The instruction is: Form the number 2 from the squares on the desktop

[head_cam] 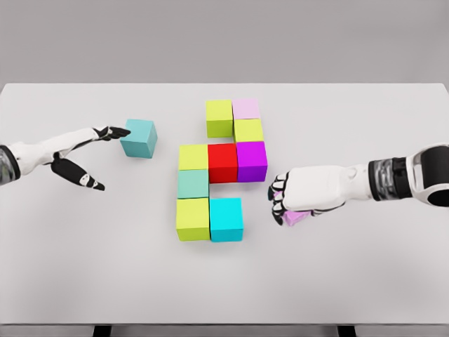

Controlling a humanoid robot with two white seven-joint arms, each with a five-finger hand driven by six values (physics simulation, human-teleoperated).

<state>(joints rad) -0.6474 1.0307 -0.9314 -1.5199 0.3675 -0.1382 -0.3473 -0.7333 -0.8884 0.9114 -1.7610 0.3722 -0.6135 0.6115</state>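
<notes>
Cubes form a partial figure at centre of a white rectangular tabletop (365,281). Top row: yellow-green cube (219,117) with pale pink cube (246,108) touching its right side. Below the pink one, a second yellow-green cube (249,130). Middle row, left to right, touching: yellow-green cube (193,156), red cube (222,162), magenta-purple cube (252,161). Under the left end of that row sits a muted teal-green cube (193,184), then another yellow-green cube (193,219) below it, with a bright cyan cube (226,219) touching its right side at the bottom row.

Separate teal-blue cube (139,137) lies left of the figure, upper left of centre, slightly rotated, apart from the rest.

Left hand (88,151) enters from the left edge, arm white, fingers dark-tipped and spread open; extended fingertips (118,130) reach the left side of the teal-blue cube, touching or just short, hard to tell. Thumb points down and right, away from the cube. No grasp.

Right hand (309,191) enters from the right edge, sits right of the figure, near the cyan and magenta-purple cubes but apart from them. Fingers curled closed around a light pink-violet cube (295,217), mostly hidden under the palm, only a lower corner showing. Cannot tell whether that cube rests on the table or is lifted.
</notes>
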